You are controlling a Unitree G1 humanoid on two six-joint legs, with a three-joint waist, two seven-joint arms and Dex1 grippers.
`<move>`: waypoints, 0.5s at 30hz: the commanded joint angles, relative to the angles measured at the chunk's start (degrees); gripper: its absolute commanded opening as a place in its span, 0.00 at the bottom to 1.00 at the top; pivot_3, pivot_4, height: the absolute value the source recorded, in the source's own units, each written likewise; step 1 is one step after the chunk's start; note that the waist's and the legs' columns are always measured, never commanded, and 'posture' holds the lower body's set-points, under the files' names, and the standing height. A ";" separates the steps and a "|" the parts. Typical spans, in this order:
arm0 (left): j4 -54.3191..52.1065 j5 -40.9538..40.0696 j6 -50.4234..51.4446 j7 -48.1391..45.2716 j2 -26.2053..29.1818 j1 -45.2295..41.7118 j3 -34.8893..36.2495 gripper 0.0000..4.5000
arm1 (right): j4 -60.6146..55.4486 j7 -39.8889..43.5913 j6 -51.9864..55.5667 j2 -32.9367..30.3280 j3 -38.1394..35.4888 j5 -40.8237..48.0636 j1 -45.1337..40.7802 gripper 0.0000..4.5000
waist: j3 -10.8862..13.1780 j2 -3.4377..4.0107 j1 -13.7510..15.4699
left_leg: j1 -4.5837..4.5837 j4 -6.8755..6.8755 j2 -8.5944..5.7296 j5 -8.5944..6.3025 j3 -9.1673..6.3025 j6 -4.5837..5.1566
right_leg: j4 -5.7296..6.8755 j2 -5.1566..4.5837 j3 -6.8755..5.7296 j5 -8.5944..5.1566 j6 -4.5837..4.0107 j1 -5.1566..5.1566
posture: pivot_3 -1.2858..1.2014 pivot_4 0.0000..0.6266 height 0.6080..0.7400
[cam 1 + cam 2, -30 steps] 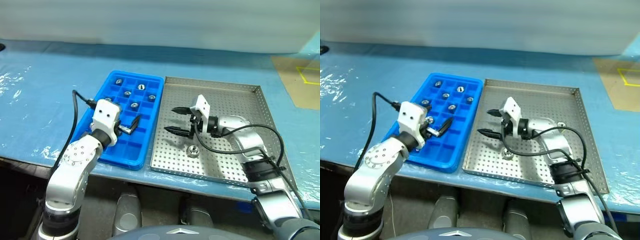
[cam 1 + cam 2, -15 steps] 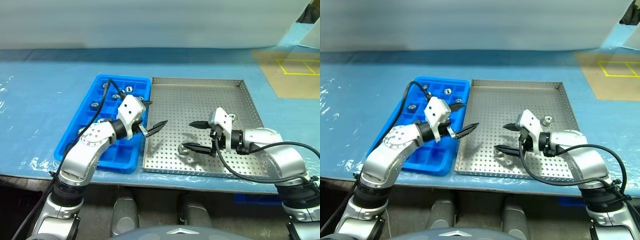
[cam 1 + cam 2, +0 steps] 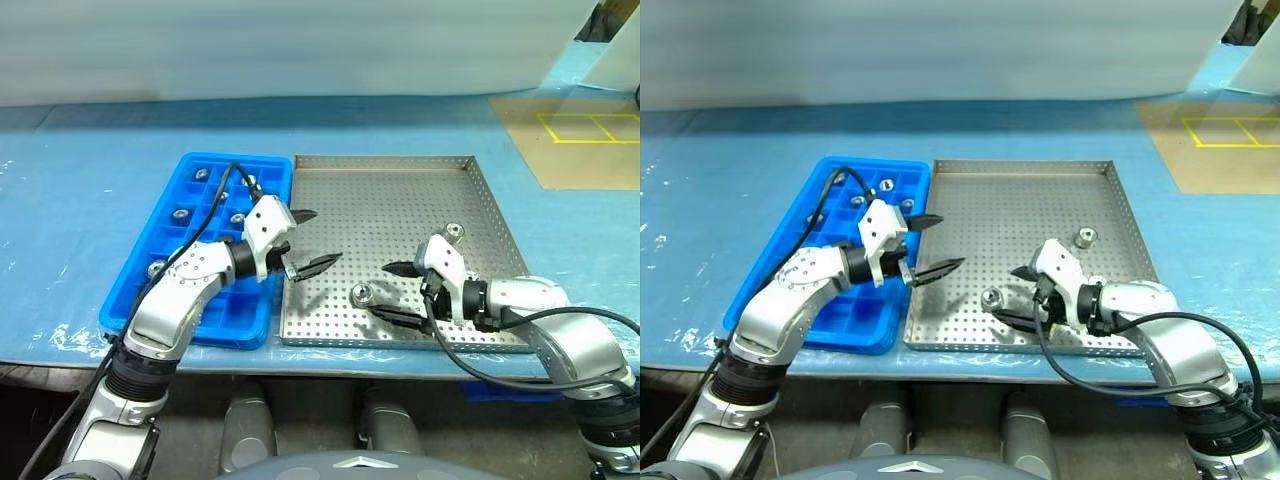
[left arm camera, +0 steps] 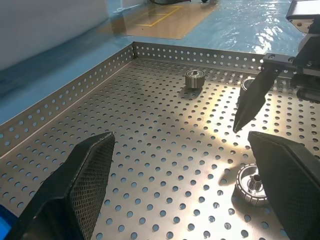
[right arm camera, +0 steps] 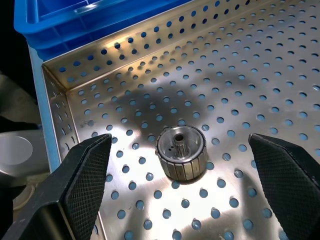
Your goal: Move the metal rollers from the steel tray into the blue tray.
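The right claw stands with its two black fingers spread wide and empty, angled down over the near part of the large perforated silver-grey steel tray. In its wrist view a small shiny silver metal roller with a dark centre hole sits on the tray floor midway between the fingers, not yet touched. To take it well, I judge the claw should sink until the fingertips flank the roller's ribbed wall, close squarely across it so it cannot squirt sideways, then lift clear of the low rim before crossing to the bright blue compartmented plastic tray just beside, on the bench's blue cover.

The left claw is also spread and empty, hovering level over the steel tray's edge nearest the blue tray. A second roller lies near the far right rim, well apart; several more already sit in the blue tray's far compartments.

Against a second ago, the left claw has swung off the blue tray and over the steel tray, pointing toward the right claw. The right claw has drawn back toward the near rim, beside the roller. The camera itself has also shifted.
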 commanded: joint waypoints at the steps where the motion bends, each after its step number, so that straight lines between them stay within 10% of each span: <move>1: -0.68 -0.20 -2.12 -0.98 0.92 -0.84 0.17 0.99 | -1.74 -1.03 0.44 0.92 1.65 0.55 -1.01 1.00 | 0.00 0.01 0.02 | 0.00 0.00 0.00 0.00 0.00 0.00 | 0.00 0.00 0.00 0.00 0.00 0.00 | 0.47 0.24 1.00; 11: -0.90 -0.09 -2.90 -0.57 1.54 0.52 0.41 0.99 | 3.02 -2.26 -0.54 2.13 7.40 -3.01 -3.13 1.00 | -0.01 0.01 0.08 | 0.02 0.00 0.00 0.00 0.00 -0.01 | 0.01 -0.01 0.00 0.01 -0.01 0.05 | 0.49 0.24 1.00; 15: -1.43 -0.02 -3.08 -0.08 1.64 1.46 0.56 1.00 | 5.76 -1.99 -2.18 1.30 9.45 -5.80 -2.71 0.79 | -0.01 0.01 0.15 | 0.01 0.00 0.00 0.01 0.00 -0.01 | 0.01 -0.01 0.00 0.01 -0.01 0.05 | 0.49 0.24 1.00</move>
